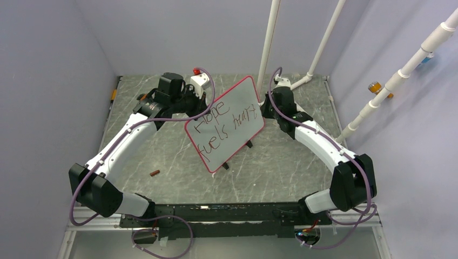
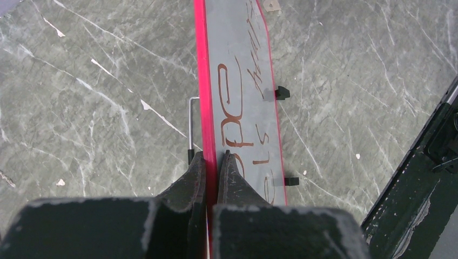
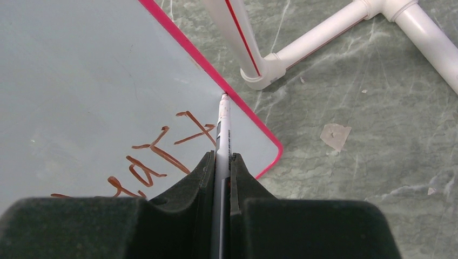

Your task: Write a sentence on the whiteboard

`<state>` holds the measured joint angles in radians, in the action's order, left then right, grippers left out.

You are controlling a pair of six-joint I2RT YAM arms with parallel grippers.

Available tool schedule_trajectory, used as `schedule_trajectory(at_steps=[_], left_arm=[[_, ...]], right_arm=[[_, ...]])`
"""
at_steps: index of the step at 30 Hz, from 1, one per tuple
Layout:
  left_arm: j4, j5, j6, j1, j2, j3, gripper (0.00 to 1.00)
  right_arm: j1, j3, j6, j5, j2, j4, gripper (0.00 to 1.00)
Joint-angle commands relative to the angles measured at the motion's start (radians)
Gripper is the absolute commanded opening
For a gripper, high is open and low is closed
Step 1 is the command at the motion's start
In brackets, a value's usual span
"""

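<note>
Top external: red-framed, pale grey rectangular whiteboard (image 1: 229, 129) held tilted over the grey marbled table (image 1: 162, 145), red-brown handwritten sentence (image 1: 219, 127) showing.

Left wrist: left gripper (image 2: 212, 157) pinched tight on its frame; it could be twisted loose by pen pressure.

Right wrist: right gripper (image 3: 220, 157) clamped on a thin white marker (image 3: 223, 121), tip at the rim, easily run off.

the left pincer (image 2: 213, 156) covers part of the sentence (image 2: 237, 108), the right pincer (image 3: 220, 157) much of the marker (image 3: 223, 127).

lavender walls (image 1: 54, 81), grey marble tabletop (image 1: 167, 154), white pipes (image 1: 269, 43)
</note>
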<state>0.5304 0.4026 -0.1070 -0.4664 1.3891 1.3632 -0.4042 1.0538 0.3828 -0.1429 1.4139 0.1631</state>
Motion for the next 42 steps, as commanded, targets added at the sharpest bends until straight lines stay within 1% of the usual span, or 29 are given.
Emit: schedule_trajectory(at_steps=[1,15,23,31,42], left_arm=[[0.019,-0.03,-0.097,-0.007,-0.015,-0.011,0.0],[0.019,-0.029,-0.095,-0.007,-0.01,-0.01,0.0],[0.018,-0.027,-0.094,-0.006,-0.008,-0.01,0.0],[0.02,-0.027,-0.094,-0.007,-0.005,-0.011,0.0],[0.02,-0.028,-0.094,-0.009,-0.005,-0.01,0.0]], right_arm=[[0.001,0.0,0.027,0.066,-0.009,-0.077,0.0],[0.002,-0.062,0.042,0.097,-0.032,-0.087,0.0],[0.004,-0.06,0.028,0.041,0.0,-0.074,0.0],[0.027,-0.042,0.024,0.031,0.017,-0.071,0.0],[0.033,-0.066,0.038,0.081,0.001,-0.08,0.0]])
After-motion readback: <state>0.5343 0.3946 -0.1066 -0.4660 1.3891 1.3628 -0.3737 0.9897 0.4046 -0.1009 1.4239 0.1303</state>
